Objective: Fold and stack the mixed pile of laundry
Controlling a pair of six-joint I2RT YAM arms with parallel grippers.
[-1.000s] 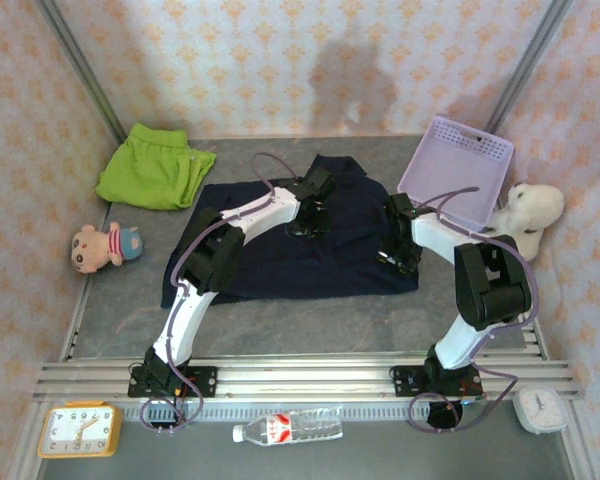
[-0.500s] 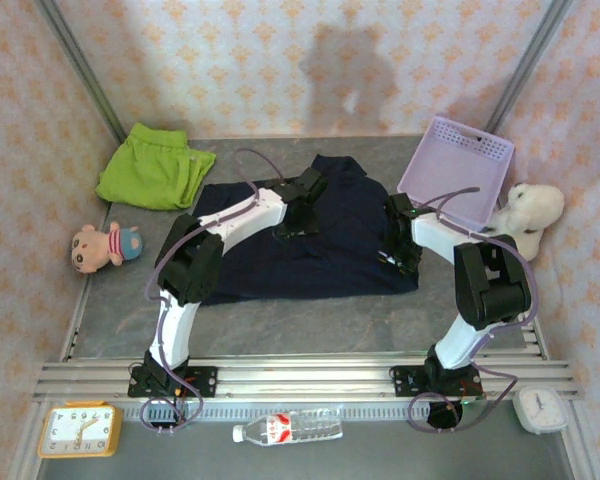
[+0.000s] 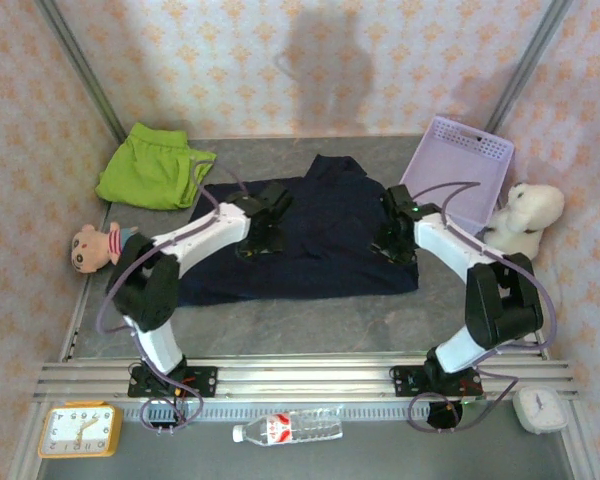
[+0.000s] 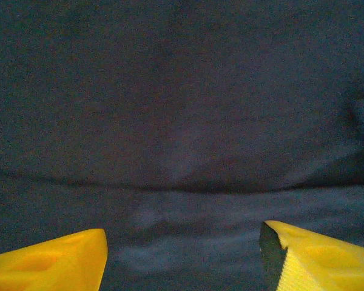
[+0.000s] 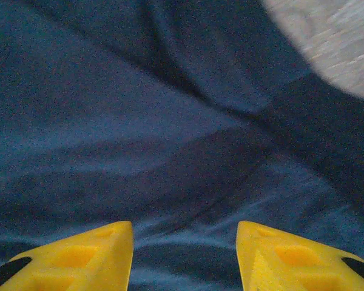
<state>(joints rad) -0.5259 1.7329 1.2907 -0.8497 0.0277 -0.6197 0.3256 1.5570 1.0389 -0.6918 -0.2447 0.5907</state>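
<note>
- Since a second ago, the left arm has swung across the cloth toward 9 o'clock and its jaws have parted; the right arm's elbow has shifted toward 3 o'clock while its tool stays at the cloth's right edge.
- Grey table top [image 3: 280, 320]: it carries everything below.
- Large dark navy cloth garment [image 3: 320, 255]: it lies spread flat at the middle of the table, with soft creases and a narrower part reaching toward 12 o'clock.
- Lavender plastic basket with a perforated rim [image 3: 458, 150]: it sits at 2 o'clock, tilted, just beside the navy garment's far right corner.
- Bright lime-green cloth garment [image 3: 150, 170]: it lies bunched at 10 o'clock, its near edge close to the navy garment's far left corner.
- Left gripper [image 3: 252, 242] [image 4: 182, 235]: its yellow fingers stand wide apart over the left half of the navy garment, with nothing between them.
- Right gripper [image 3: 392, 245] [image 5: 184, 227]: its yellow fingers are parted above the navy garment's right edge at 3 o'clock and grip nothing.
- White plush toy [image 3: 525, 212]: it leans at 3 o'clock, touching the basket.
- Small pink doll-like plush toy [image 3: 95, 247]: it lies at 9 o'clock, well apart from both garments.
</note>
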